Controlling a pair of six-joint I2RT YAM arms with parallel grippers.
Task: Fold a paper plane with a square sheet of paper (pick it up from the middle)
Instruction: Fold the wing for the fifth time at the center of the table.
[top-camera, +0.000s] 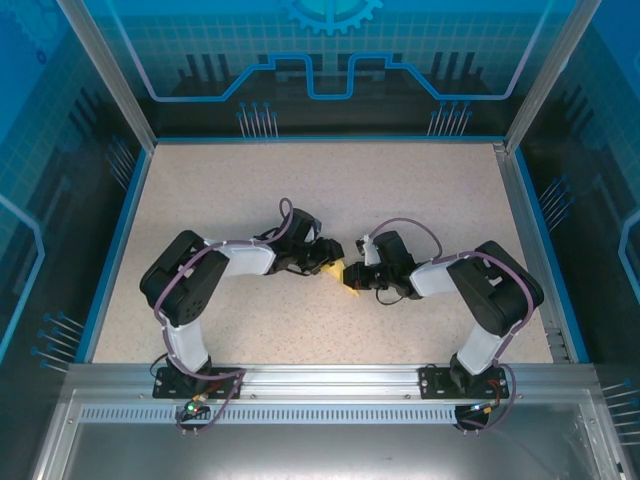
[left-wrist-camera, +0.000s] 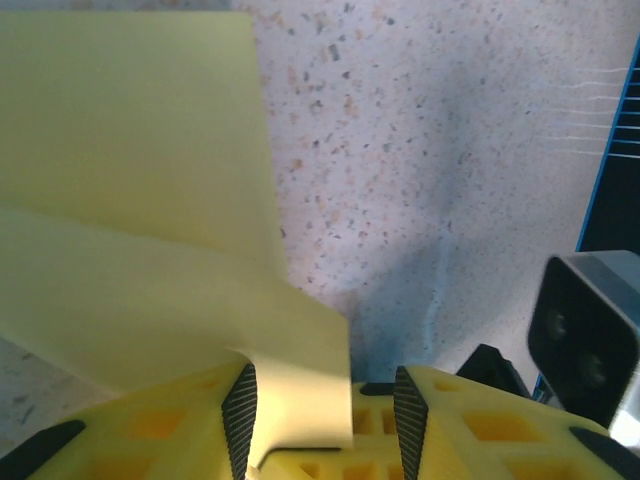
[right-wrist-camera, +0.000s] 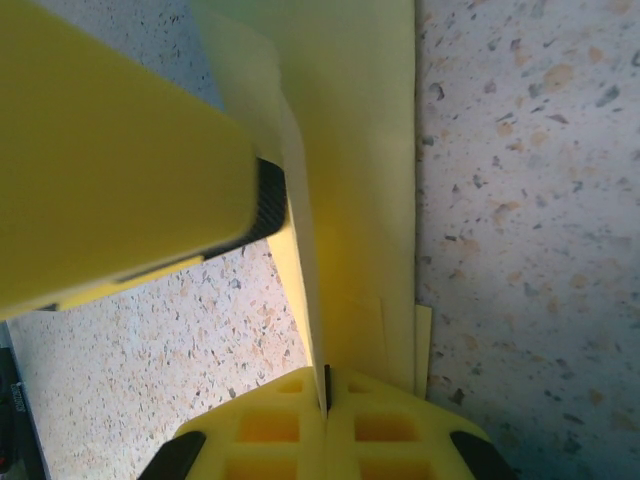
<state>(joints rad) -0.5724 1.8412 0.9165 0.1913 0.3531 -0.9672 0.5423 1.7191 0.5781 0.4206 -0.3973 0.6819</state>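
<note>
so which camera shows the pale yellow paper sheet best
Left wrist view: the pale yellow paper sheet spreads broad, fold plain. Right wrist view sees it edge-on, pinched in the right gripper. Top external view gives a tiny patch.

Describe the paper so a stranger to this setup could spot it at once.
On the speckled table, look at the middle, where the two arms meet. There a pale-yellow paper sheet is pinched in the right gripper. It is thin and creased, unlike the blocky yellow fingers beside it.
</note>
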